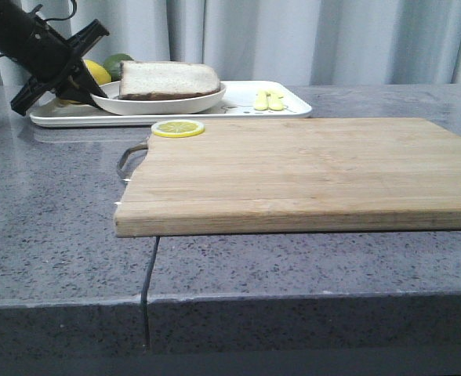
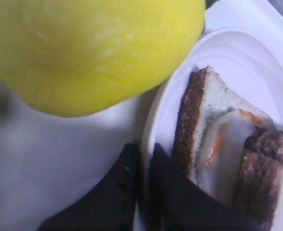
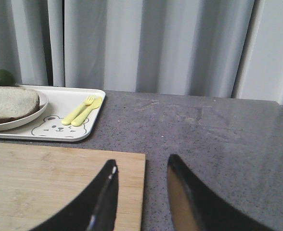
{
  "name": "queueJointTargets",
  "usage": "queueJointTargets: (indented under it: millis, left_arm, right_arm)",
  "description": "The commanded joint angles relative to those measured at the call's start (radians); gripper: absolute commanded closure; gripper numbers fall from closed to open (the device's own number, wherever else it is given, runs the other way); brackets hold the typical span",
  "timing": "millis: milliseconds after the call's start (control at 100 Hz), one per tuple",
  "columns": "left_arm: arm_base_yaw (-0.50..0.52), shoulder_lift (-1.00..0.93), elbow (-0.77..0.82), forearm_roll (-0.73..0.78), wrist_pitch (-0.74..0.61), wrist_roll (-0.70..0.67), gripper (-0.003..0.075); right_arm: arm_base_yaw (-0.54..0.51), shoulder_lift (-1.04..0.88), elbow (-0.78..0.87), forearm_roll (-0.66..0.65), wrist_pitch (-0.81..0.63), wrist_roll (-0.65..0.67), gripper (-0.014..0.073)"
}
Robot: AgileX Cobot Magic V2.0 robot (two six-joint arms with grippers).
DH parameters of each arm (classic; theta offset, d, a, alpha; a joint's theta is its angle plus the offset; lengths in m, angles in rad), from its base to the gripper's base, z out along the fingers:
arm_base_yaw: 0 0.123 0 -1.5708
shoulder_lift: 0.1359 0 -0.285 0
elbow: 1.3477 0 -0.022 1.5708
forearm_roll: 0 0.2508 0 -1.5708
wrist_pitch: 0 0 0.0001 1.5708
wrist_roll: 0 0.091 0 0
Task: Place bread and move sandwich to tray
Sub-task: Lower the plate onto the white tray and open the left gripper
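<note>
On the tray (image 1: pixel 293 106), left tool (image 2: pixel 144 166) pinches plate rim (image 2: pixel 153 125).

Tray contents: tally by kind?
Plate carrying the sandwich: 1
Whole citrus fruit: 2, a lemon and a lime
Yellow cutlery: 2, a fork and a spoon
Total: 5 on the tray

I'm seeing my left gripper (image 1: pixel 80 88) gripping the plate (image 1: pixel 158 103) rim at nine o'clock, sandwich (image 1: pixel 169 79) sitting on it inside the tray (image 1: pixel 293 103).
</note>
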Motion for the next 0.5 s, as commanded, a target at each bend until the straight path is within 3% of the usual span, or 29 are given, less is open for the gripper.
queueJointTargets:
  millis: [0,290,490]
  left_arm:
    - [-0.007,-0.063,-0.036,-0.063,-0.022,-0.015,0.0739]
    - [-0.007,-0.063,-0.036,-0.063,-0.021,-0.015,0.0733]
    - [-0.003,-0.063,-0.036,-0.063,-0.021,-0.015,0.0621]
  right_arm:
    - [-0.006,0.003,-0.024,-0.007,-0.087,0.003,0.0325]
    - [-0.006,0.003,-0.024,-0.007,-0.087,0.003,0.0325]
    - [-0.006,0.003,-0.024,-0.007,-0.092,0.003,0.0325]
